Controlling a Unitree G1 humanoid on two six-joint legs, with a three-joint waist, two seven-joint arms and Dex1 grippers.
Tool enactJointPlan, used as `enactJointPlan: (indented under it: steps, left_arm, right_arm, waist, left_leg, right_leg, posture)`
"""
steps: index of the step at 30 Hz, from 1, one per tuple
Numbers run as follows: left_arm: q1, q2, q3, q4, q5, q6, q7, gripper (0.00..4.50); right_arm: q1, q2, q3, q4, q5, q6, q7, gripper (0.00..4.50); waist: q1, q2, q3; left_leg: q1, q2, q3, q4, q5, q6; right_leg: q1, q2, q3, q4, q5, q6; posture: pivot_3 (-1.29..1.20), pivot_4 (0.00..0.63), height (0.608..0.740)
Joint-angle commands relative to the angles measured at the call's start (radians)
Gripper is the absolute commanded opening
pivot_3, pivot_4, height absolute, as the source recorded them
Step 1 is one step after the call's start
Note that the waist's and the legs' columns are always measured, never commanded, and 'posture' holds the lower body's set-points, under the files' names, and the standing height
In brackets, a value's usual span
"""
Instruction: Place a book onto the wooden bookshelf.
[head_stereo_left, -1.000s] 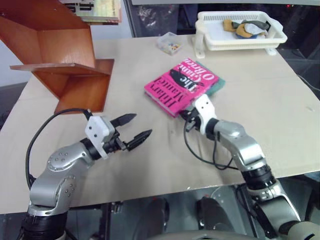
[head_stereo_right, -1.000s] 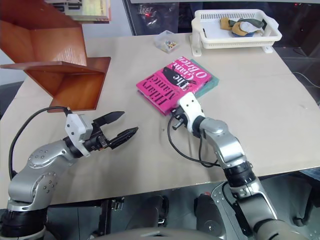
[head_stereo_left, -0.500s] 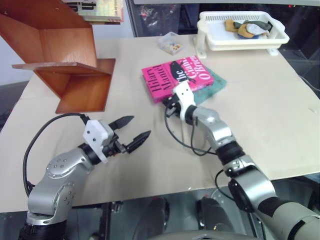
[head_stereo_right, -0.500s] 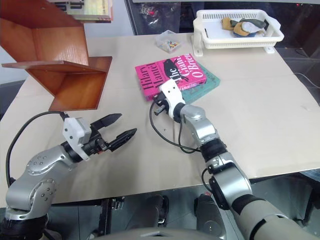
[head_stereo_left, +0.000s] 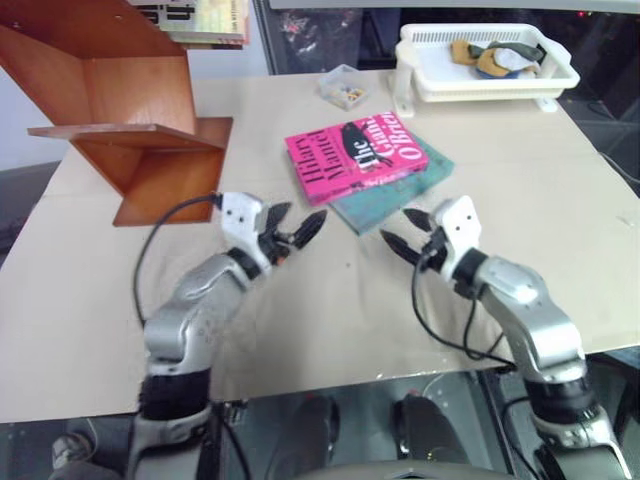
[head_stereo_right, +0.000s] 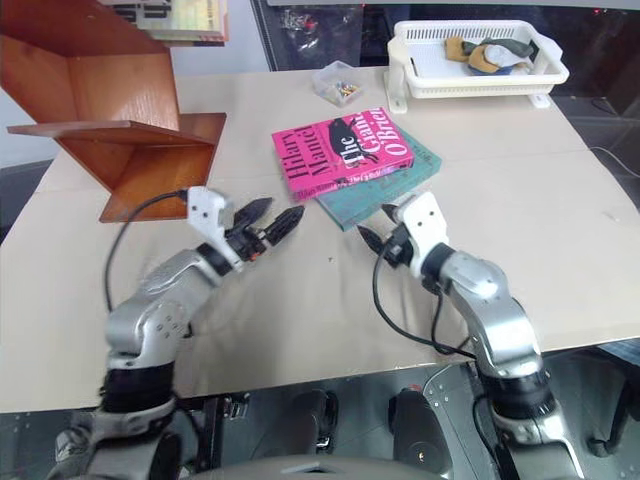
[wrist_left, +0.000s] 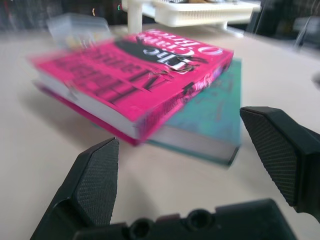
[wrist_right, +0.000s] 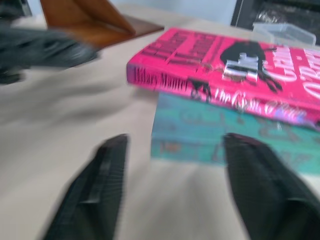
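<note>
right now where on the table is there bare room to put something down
Bare tabletop lies right of the books, below the white basket, and along the near left edge under the wooden shelf. The middle is crowded: both end effectors, left and right, sit open just short of the stacked books.

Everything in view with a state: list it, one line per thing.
pink book: closed, flat, lying partly on the teal book, not gripped
teal book: closed, flat on the table
wooden bookshelf: flat board bare
white basket tray: holds small items
left gripper: open, empty
right gripper: open, empty
</note>
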Motion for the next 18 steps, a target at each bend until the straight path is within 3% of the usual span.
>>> enactJointPlan:
  steps: [1, 7, 13, 18]
  left_arm:
    - [-0.063, -0.111, 0.141, 0.055, -0.244, 0.135, 0.204, 4.5]
    - [-0.12, -0.307, 0.235, 0.151, -0.448, 0.124, 0.455, 4.5]
    - [-0.16, -0.394, 0.246, 0.214, -0.497, 0.043, 0.514, 4.5]
    - [-0.206, -0.437, 0.228, 0.308, -0.438, -0.097, 0.496, 4.5]
  right_arm:
    - [0.025, -0.08, -0.068, -0.163, -0.026, -0.021, -0.015, 4.43]
    - [0.096, -0.168, -0.127, -0.299, 0.01, 0.013, -0.006, 4.43]
    - [0.141, -0.204, -0.161, -0.358, 0.045, 0.074, -0.009, 4.43]
    - [0.164, -0.223, -0.178, -0.377, 0.051, 0.1, -0.026, 4.43]
  waist:
    - [0.002, 0.0, 0.0]
    - [0.017, -0.001, 0.0]
    - [0.027, -0.003, -0.001]
    - [0.028, -0.003, -0.001]
  left_leg:
    - [0.0, 0.0, 0.0, 0.001, 0.0, 0.0]
    - [0.0, 0.0, 0.0, 0.001, 0.0, 0.0]
    - [0.0, -0.001, 0.0, 0.002, 0.0, 0.0]
    - [0.0, -0.001, 0.0, 0.002, 0.0, 0.0]
  right_leg:
    - [0.0, 0.0, 0.0, 0.001, 0.0, 0.0]
    - [0.0, 0.0, 0.0, 0.001, 0.0, 0.0]
    - [0.002, 0.0, -0.001, 0.0, 0.0, 0.0]
    - [0.002, 0.001, -0.001, 0.0, 0.0, 0.0]
  posture:
    - [0.0, 0.15, 0.74]
    - [0.0, 0.15, 0.74]
    - [0.0, 0.15, 0.74]
    - [0.0, 0.15, 0.74]
